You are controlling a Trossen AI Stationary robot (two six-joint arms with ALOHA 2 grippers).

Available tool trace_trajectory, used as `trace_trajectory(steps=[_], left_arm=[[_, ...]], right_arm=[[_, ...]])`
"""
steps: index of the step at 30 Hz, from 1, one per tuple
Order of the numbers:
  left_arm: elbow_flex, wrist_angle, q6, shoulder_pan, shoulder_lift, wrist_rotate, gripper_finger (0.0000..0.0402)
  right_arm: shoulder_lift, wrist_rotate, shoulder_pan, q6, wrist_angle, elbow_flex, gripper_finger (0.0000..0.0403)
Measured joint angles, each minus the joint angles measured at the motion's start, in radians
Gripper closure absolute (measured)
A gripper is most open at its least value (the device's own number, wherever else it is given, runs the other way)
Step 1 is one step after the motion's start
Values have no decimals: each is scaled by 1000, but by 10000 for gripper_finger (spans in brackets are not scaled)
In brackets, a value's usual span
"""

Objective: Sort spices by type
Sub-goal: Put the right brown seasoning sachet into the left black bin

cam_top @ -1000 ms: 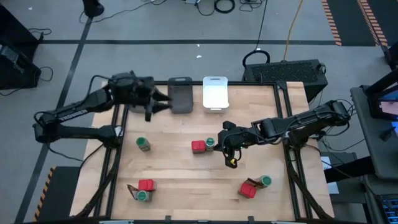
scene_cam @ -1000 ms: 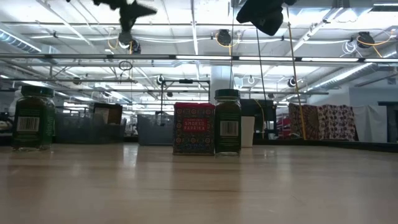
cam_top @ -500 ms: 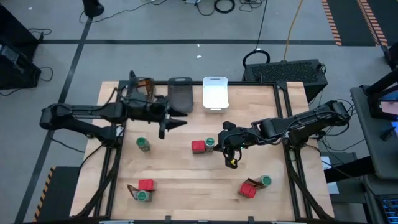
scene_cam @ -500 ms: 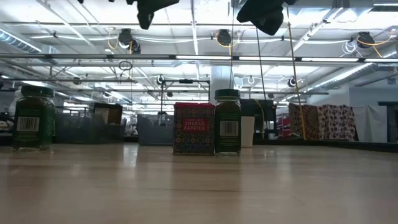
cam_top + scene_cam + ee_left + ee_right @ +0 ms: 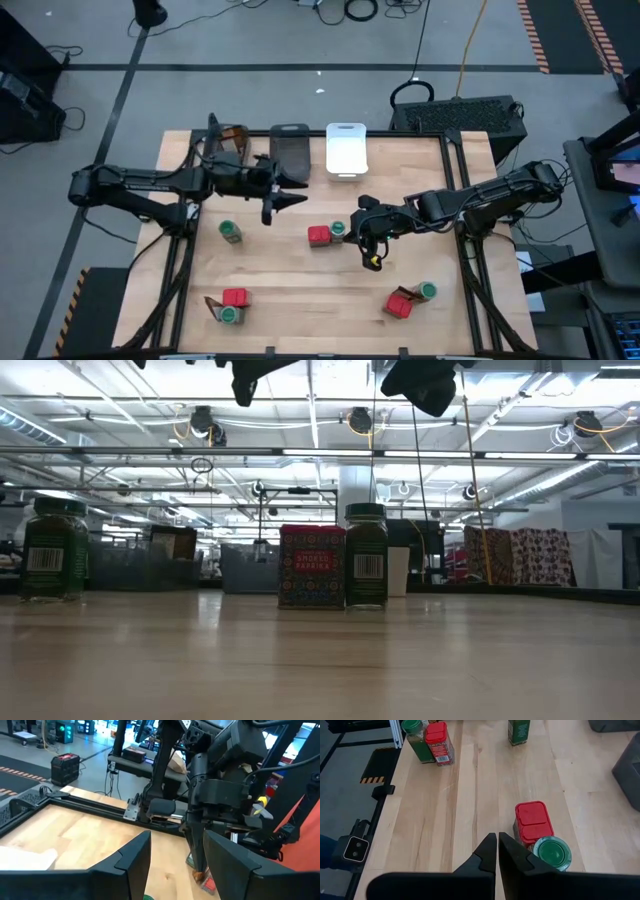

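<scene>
Sorting looks barely begun, judging by how things lie. On the surface (image 5: 290,290) most spices sit loose: a green-lidded jar (image 5: 231,232) alone at the left, a red tin (image 5: 319,236) with a jar (image 5: 339,229) touching it near the middle, a tin (image 5: 234,297), jar (image 5: 229,314) and brown packet (image 5: 212,305) bunched at the front left, and a tin (image 5: 399,304) and jar (image 5: 428,290) at the front right.

At the far edge stand three bins: one on the left (image 5: 232,137) that shows something brown inside, a dark grey one (image 5: 291,152) and a white one (image 5: 346,148). Both of those look empty from above. So at most one packet seems put away, and all the tins and jars are left.

The left hand (image 5: 283,194) hangs in the air near the dark grey bin, its fingers partly open and holding nothing. The right hand (image 5: 371,252) hovers just beside the middle tin and jar, fingers pressed together with nothing between them. It would need to open before taking either one.
</scene>
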Motion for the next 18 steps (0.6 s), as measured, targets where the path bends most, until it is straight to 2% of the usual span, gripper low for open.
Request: trace_trajectory(steps=[11, 18], left_arm=[[0, 24, 15, 0, 0, -5, 214], [0, -6, 35, -54, 8, 1, 214]], right_arm=[[0, 0, 0, 0, 0, 0, 403], [0, 0, 0, 0, 0, 0, 403]])
